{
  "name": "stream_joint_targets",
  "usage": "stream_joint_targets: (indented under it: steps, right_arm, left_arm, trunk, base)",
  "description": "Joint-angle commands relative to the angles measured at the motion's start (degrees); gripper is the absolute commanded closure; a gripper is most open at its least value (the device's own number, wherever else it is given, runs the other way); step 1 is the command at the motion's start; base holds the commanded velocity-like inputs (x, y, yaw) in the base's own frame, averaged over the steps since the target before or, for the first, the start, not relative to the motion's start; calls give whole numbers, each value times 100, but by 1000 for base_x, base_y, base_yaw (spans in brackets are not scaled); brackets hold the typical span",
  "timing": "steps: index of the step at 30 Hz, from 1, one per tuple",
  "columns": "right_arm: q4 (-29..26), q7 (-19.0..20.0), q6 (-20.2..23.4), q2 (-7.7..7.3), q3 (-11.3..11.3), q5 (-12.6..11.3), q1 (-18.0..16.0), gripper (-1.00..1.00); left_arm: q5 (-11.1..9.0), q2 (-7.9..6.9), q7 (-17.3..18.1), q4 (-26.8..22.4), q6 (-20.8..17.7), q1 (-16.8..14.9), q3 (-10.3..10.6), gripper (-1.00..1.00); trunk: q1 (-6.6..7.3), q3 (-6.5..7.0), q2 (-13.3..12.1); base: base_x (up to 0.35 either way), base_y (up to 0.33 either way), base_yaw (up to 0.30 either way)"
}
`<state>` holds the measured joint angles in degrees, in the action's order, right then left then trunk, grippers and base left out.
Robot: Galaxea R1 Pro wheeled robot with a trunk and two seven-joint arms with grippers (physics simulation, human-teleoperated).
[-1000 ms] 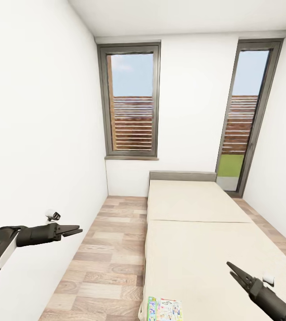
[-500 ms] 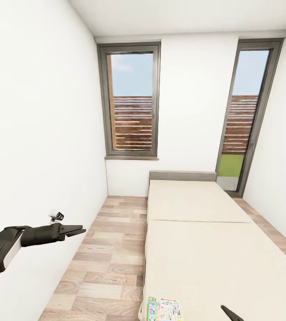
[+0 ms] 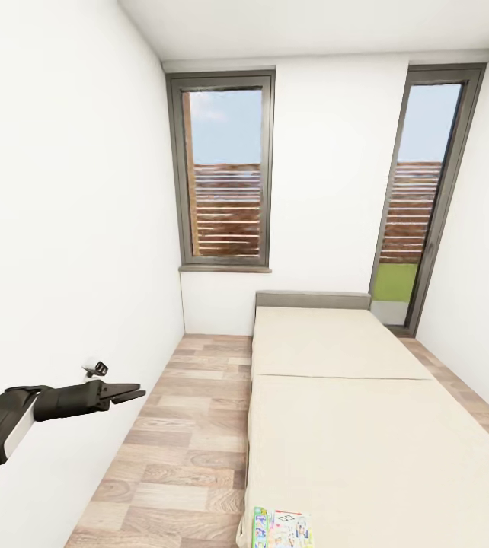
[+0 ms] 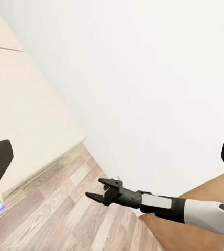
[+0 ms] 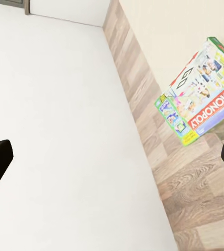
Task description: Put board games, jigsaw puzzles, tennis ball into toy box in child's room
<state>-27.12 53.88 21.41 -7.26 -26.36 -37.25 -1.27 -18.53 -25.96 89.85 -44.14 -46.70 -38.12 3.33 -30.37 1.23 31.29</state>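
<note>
On the bed's [image 3: 366, 426] near corner lies a colourful Monopoly board game [image 5: 203, 91]

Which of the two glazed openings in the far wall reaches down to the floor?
The right one, the tall glass door past the bed. The left window ends at a sill above the floor.

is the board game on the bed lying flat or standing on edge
Lying flat: the board game rests cover-up on the bed, at its near corner; the Monopoly cover faces up.
</note>
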Motion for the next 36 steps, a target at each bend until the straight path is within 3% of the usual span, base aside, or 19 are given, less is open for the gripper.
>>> stream_joint_targets:
  steps: [1,8,19,30,36]
  right_arm:
    - [29,7,-13,10,-11,-22,-4,-100]
    - [117,-12,-404,55,30,131,-11,-100]
    - [142,-74,-585,73,65,221,-13,-100]
    - [200,-540,-669,100,64,214,-13,-100]
    - [225,-938,-796,199,62,214,-13,-100]
  left_arm:
    - [-25,-10,15,5,-66,-3,24,-100]
    - [-27,-20,15,6,-87,-3,20,-100]
    - [-28,-16,15,10,-100,-5,17,-100]
    - [-34,9,15,10,-102,-7,18,-100]
    - [-36,22,15,9,-102,-8,18,-100]
  trunk:
    - [-24,-20,45]
    - [-178,-146,326]
    - [-420,-343,767]
    - [-661,-541,1208]
    - [-793,-649,1449]
  base:
    - [0,0,0]
    - [0,0,0]
    - [0,0,0]
    - [0,0,0]
    - [0,0,0]
